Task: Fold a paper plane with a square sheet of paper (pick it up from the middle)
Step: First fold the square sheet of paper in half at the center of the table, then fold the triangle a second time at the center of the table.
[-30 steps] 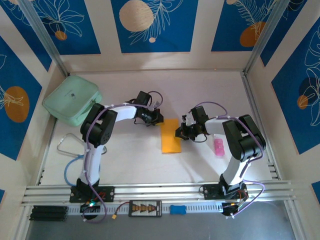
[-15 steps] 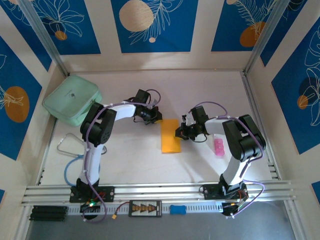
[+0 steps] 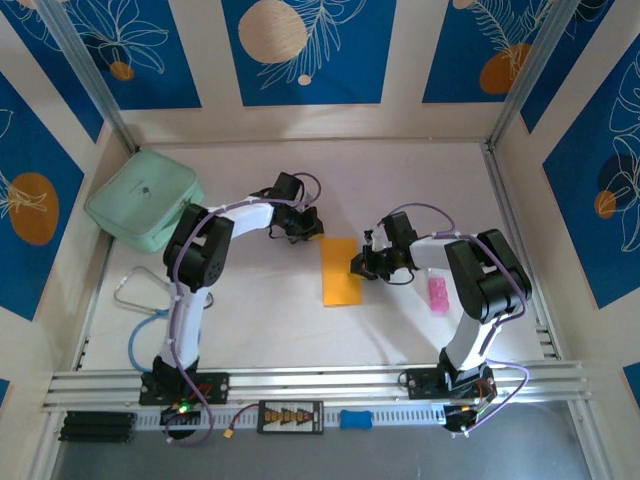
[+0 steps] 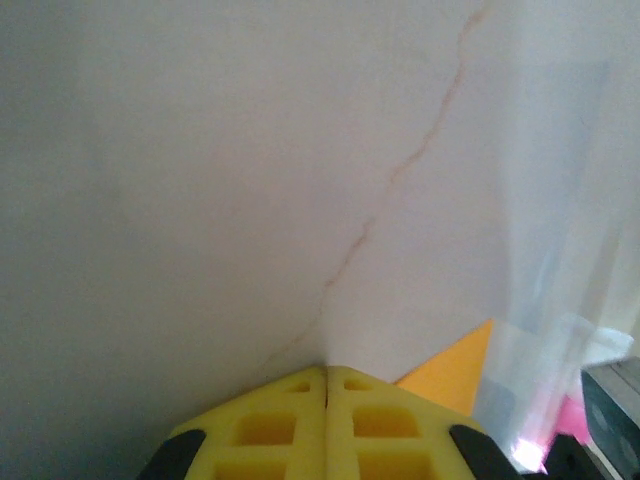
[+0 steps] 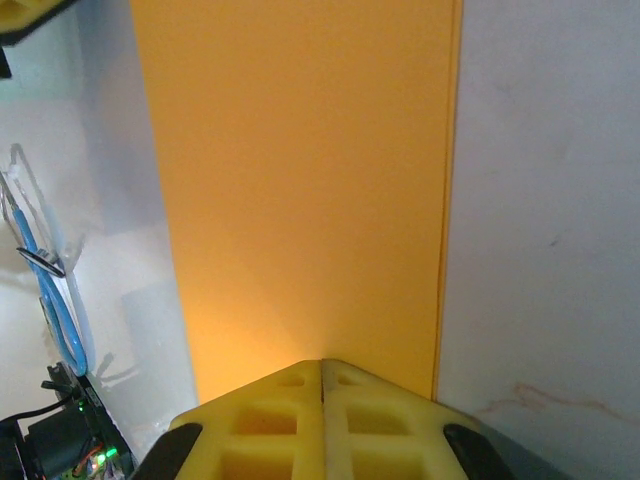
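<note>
Centrally on the white bench lies the square sheet of paper, folded in half into a flat orange-yellow rectangle. Its long axis runs from the near edge of the bench toward the far edge. It has no pointed nose yet, so neither end leads.

The right pincer is clenched and holds nothing. Its yellow tips touch the paper at the right long side, about halfway along. In the right wrist view the closed tips rest on the sheet beside that side, where a thin second layer shows. This looks like pressing, either to pin the sheet or to flatten the fold.

The left pincer is also clenched and empty. It sits just off the paper's far left corner. In the left wrist view its tips are over bare bench, with an orange corner beside them. It seems to be standing clear.

A mint-green case sits in the far left corner of the bench. A small pink object lies near the right edge.
</note>
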Robot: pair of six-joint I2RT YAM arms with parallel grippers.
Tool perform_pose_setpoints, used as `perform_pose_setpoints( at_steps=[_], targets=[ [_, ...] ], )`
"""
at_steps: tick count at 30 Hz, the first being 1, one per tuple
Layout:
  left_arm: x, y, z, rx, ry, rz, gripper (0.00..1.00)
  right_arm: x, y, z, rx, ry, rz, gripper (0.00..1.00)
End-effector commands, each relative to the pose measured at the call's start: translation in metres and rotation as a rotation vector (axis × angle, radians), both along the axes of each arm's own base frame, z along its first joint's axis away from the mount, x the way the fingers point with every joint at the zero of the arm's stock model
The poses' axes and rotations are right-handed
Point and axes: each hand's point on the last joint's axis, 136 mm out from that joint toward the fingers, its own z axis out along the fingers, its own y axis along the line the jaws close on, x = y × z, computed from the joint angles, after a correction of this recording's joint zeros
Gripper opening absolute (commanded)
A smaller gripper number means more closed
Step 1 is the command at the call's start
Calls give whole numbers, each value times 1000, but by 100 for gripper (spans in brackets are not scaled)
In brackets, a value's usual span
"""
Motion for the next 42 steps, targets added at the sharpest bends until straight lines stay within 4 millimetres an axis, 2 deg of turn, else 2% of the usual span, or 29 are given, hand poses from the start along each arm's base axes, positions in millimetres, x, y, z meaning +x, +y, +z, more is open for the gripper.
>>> perform_pose_setpoints(
  at_steps=[1, 4, 8, 13, 18, 21, 23, 28, 42],
  targets=[
    [11, 31, -18, 201, -26, 46, 0, -38, -19, -36, -109, 161, -1, 0],
    [8, 37, -8, 216, -31, 68, 0, -38, -14, -30, -74, 146, 12, 0],
    [7, 43, 19, 229, -91, 64, 2, -37, 1, -8, 5, 88, 61, 0],
    [-6, 23, 52, 111, -167, -20, 4, -27, 11, 30, 72, 4, 43, 7],
    [-31, -1, 63, -15, -186, -104, 5, -27, -9, 59, 19, -40, -73, 13],
    [-44, -13, 59, -73, -175, -152, 6, -35, -30, 59, -7, -8, -165, 17],
    [-50, -19, 53, -89, -158, -178, 6, -41, -35, 57, 5, 27, -201, 23],
    [-57, -28, 40, -99, -133, -214, 6, -58, -26, 56, 30, 63, -177, 26],
    [-65, -22, -4, -43, -57, -209, 6, -83, -17, 37, 40, 146, -137, 42]
  ],
)
